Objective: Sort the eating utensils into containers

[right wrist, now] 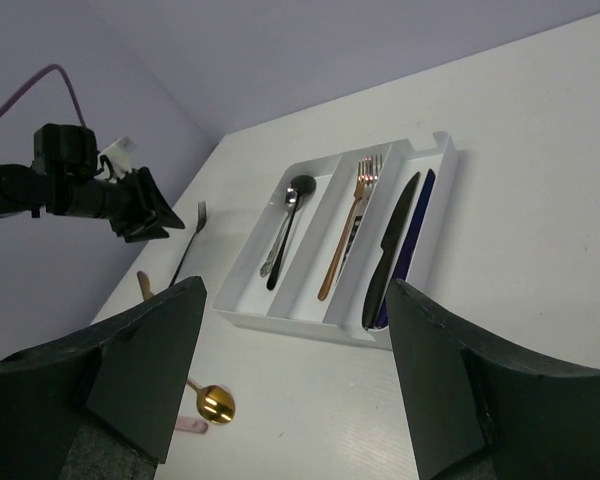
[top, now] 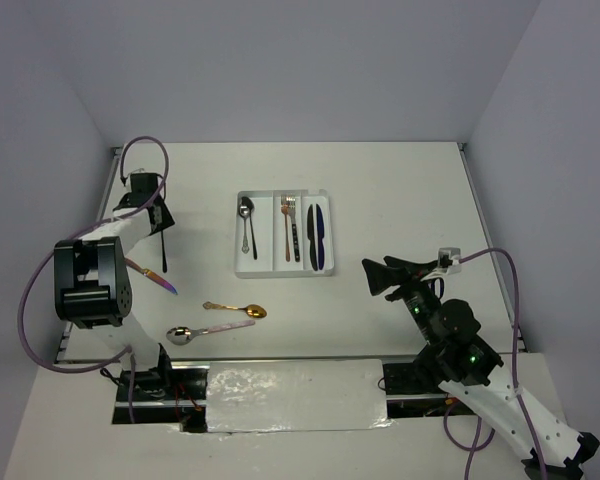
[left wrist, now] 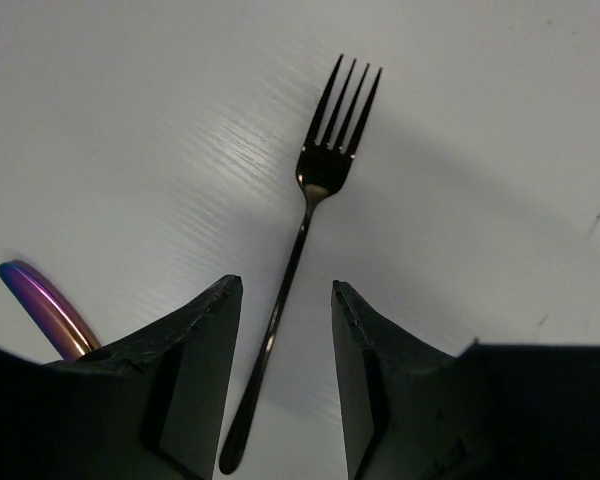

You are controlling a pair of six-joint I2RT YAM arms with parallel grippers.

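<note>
One black fork lies on your worktop left of the white tray, handle running straight between the parted fingers of your left claw, tines pointing away, nothing clamped yet.

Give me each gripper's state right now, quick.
Left gripper: open, jaws either side of the black fork handle, not gripping it.
Right gripper: open, holding nothing.

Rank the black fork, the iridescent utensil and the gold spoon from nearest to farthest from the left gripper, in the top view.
1. black fork, its handle between the open fingers of the left gripper.
2. iridescent utensil, beside the left arm.
3. gold spoon, off to the right.
</note>
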